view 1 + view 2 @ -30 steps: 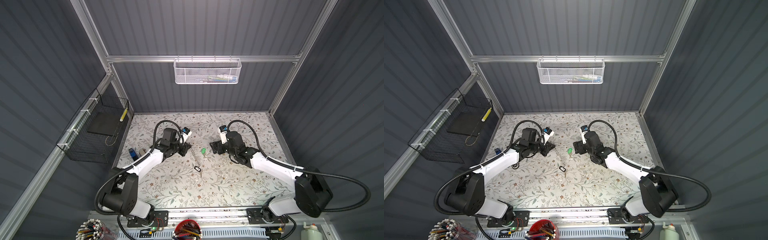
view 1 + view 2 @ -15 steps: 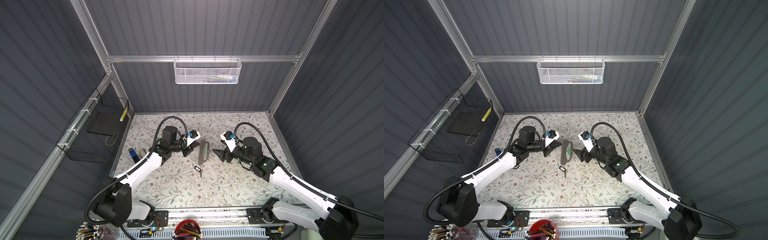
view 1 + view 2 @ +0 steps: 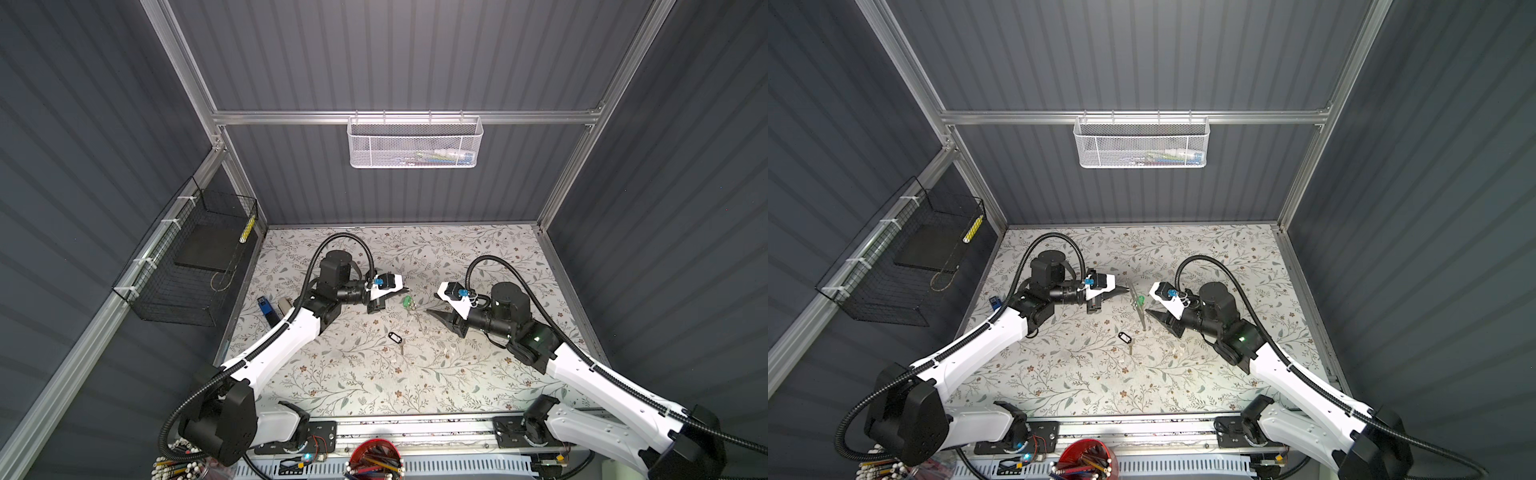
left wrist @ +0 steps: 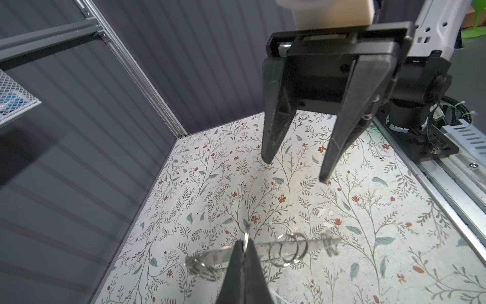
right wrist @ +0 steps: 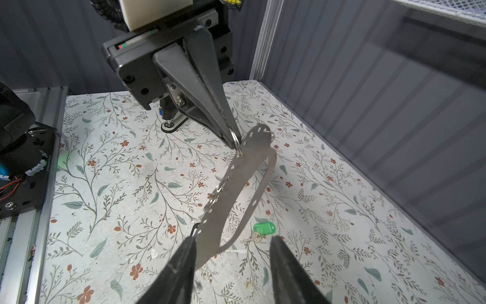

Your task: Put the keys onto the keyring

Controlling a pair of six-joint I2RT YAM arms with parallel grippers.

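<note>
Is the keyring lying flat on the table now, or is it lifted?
Lifted. In the right wrist view the left end effector pinches a loop on the keyring, which hangs tilted above the table.

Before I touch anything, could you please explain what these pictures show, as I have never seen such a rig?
These are two robot arms over a floral table, each ending in a two-fingered gripper. Two pictures look down from one camera head above; two come from cameras on the wrists. The left gripper is shut on a small metal loop of the keyring, a flat grey plate hanging from it. The right gripper is open and holds nothing, its fingers just short of the plate's lower end. On the table lie the green-tagged key and the black-tagged key; a blue stapler sits at the left edge.
</note>
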